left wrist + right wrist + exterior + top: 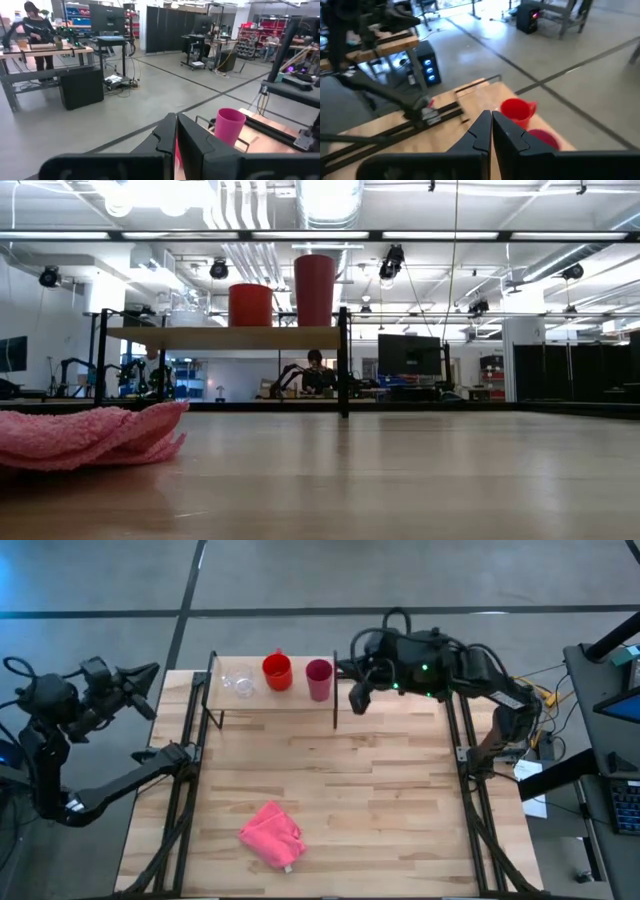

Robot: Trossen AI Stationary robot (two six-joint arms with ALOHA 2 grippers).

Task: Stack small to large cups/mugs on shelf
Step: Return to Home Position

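Pink cloth [272,835] up front, open tabletop [400,790] behind it gives us room. Left gripper [175,125] clenched, empty, off the left edge. Right gripper [358,697] clenched, empty, well above the shelf [295,700] upright. We're well clear of it and the magenta tumbler [319,679]. Red-orange mug [277,671] and clear cup [240,683] sit alongside on the shelf.

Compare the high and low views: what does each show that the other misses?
Only the high view: both arms, the left gripper left of the table, the right gripper near the shelf, and the clear cup plainly. Only the low view: the shelf's board raised above the table, and the room behind. Both: red-orange mug and magenta tumbler on the shelf, pink cloth on the table.
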